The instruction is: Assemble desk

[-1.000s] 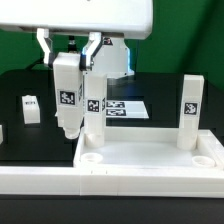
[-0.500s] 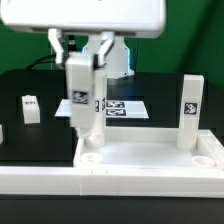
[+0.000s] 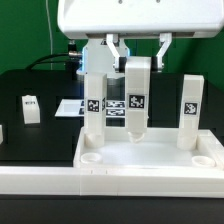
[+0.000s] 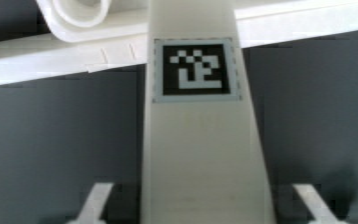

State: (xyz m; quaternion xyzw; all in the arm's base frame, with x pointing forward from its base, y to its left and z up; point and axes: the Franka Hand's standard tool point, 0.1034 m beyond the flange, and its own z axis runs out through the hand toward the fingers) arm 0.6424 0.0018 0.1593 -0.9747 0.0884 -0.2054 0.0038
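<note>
The fingers grasped a white leg upright above the desk slab. A second leg and third leg stood socketed; the fourth leg sat apart at the exterior view's left, unfitted.

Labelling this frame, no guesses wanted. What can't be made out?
Exterior view: the held leg hides the desk slab behind its foot, so any gap is unclear.
Exterior view: marker board mostly covered by that leg and a standing leg.
Exterior view: small white block: tag too small to read.
Wrist view: the held leg fills the middle of the picture, blocking a strip of the slab; the gripper is cut off by the edge.
</note>
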